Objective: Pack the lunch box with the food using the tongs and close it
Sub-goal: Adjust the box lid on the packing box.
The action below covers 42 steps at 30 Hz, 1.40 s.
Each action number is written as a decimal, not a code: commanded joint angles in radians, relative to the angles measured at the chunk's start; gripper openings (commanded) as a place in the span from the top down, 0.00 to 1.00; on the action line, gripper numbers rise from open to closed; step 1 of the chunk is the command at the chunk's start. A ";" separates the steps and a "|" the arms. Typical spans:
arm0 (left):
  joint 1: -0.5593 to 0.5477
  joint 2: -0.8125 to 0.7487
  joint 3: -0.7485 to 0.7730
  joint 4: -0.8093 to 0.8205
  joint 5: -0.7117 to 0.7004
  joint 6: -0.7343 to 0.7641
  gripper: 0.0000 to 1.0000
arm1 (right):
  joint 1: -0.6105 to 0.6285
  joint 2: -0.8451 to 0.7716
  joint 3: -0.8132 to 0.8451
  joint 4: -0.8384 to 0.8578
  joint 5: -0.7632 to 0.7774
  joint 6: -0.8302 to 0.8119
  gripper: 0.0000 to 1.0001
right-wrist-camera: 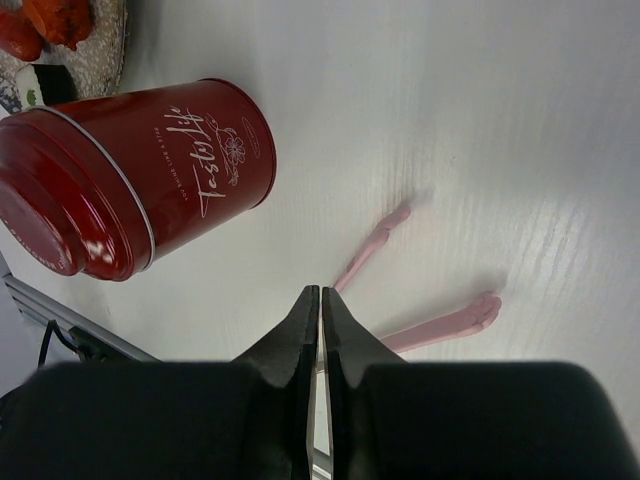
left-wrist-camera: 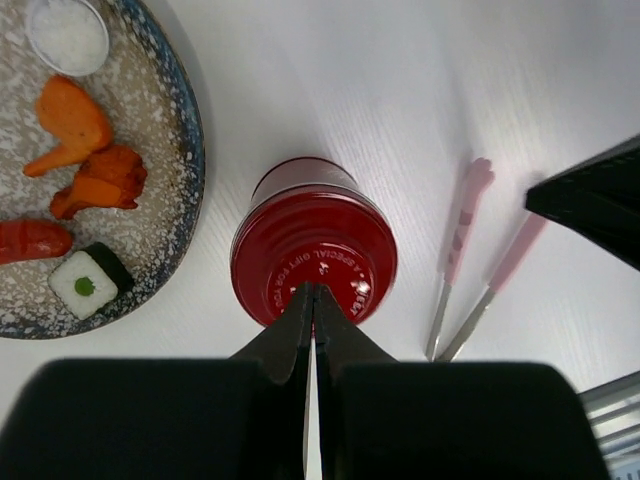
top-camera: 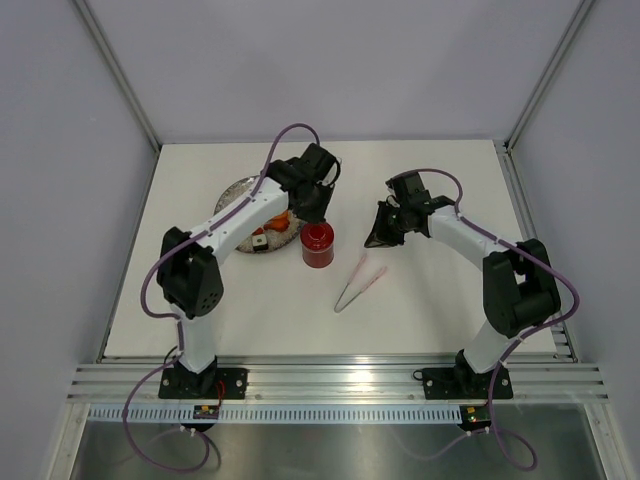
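Note:
The lunch box [top-camera: 318, 243] is a red canister standing upright with its red lid on [left-wrist-camera: 315, 255], lettering on its side [right-wrist-camera: 140, 180]. My left gripper [left-wrist-camera: 313, 290] is shut and empty, its tips right over the lid; whether they touch it I cannot tell. The food [left-wrist-camera: 85, 150] lies on a speckled grey plate [left-wrist-camera: 180, 120]: orange pieces, a red piece and a white-and-green cube. The pink tongs [top-camera: 360, 280] lie flat on the table right of the box [left-wrist-camera: 460, 250]. My right gripper [right-wrist-camera: 320, 292] hangs shut above the tongs [right-wrist-camera: 440, 325], holding nothing.
The plate [top-camera: 232, 195] sits behind and left of the box, partly under the left arm. A small white round dish [left-wrist-camera: 68, 35] stands on the plate's far side. Metal rails run along the table's near edge [top-camera: 340, 385].

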 commanded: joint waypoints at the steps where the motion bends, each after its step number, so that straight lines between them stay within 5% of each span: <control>1: -0.001 0.094 -0.053 0.034 -0.014 0.002 1.00 | -0.002 -0.053 0.010 -0.005 0.025 -0.010 0.90; 14: -0.003 -0.038 0.135 -0.086 -0.077 0.020 1.00 | -0.002 -0.136 0.050 -0.079 0.017 -0.030 0.89; 20: -0.003 -0.100 0.071 -0.025 -0.025 0.002 1.00 | -0.002 -0.182 0.045 -0.123 0.028 -0.040 0.89; 28: -0.003 0.026 -0.098 0.035 -0.014 -0.025 1.00 | 0.000 -0.194 -0.011 -0.142 0.016 -0.033 0.88; 33: -0.003 0.034 -0.049 -0.022 -0.043 -0.022 1.00 | -0.002 -0.248 -0.021 -0.169 0.013 -0.023 0.87; 37: -0.004 -0.105 0.033 -0.074 -0.073 -0.005 1.00 | -0.002 -0.283 0.050 -0.246 0.090 -0.048 0.84; 38: -0.004 -0.135 0.051 -0.075 -0.080 -0.002 1.00 | 0.000 -0.290 0.065 -0.284 0.109 -0.060 0.81; 42: -0.004 -0.300 -0.013 -0.037 -0.076 0.027 1.00 | -0.002 -0.354 0.130 -0.358 0.312 -0.065 0.30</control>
